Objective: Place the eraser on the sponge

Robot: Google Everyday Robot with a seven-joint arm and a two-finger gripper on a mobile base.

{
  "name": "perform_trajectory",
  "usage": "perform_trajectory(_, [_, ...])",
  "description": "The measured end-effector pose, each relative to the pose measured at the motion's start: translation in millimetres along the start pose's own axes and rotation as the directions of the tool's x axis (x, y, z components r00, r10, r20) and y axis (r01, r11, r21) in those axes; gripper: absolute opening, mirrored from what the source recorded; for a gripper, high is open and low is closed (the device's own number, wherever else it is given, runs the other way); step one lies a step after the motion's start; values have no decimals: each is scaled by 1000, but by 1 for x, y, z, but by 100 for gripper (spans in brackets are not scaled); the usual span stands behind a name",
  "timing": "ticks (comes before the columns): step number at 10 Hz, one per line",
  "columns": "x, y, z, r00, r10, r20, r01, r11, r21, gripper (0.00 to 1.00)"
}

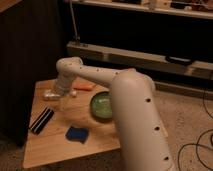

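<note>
The eraser, a long black bar with a pale stripe, lies at the left edge of the wooden table. The sponge, a small deep-blue block, rests nearer the front middle, apart from the eraser. My white arm reaches over the table from the right, and its gripper hangs above the table's left middle, right of and behind the eraser, over a whitish packet.
A green round bowl sits right of centre, partly behind my arm. An orange item and a small white piece lie at the back. A dark cabinet stands to the left, a low shelf unit behind.
</note>
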Motion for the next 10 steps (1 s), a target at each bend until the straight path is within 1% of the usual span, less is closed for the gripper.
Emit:
perform_trajectory(1, [-2,-1,0,1000,-15,6,15,1000,-7,80])
perform_trajectory(2, [-9,-3,2,998,-64,18,64,998,-6,80])
perform_trajectory(3, [-23,-9,6,989,-148,29,148,989,1,80])
perform_trajectory(4, [-43,-14,15,972,-231,34,231,973,11,80])
perform_trajectory(5, [-64,-17,24,953,-300,33,299,954,19,80])
perform_trajectory(6, [-82,-20,33,932,-362,27,361,932,24,80])
perform_trajectory(7, [-94,-24,41,913,-407,24,406,913,25,80])
perform_trajectory(8, [-102,-26,49,900,-435,17,435,900,15,80])
perform_trajectory(9, [-101,-26,57,896,-444,5,444,896,-4,80])
perform_trajectory(10, [-99,-25,62,896,-445,1,445,895,-14,80])
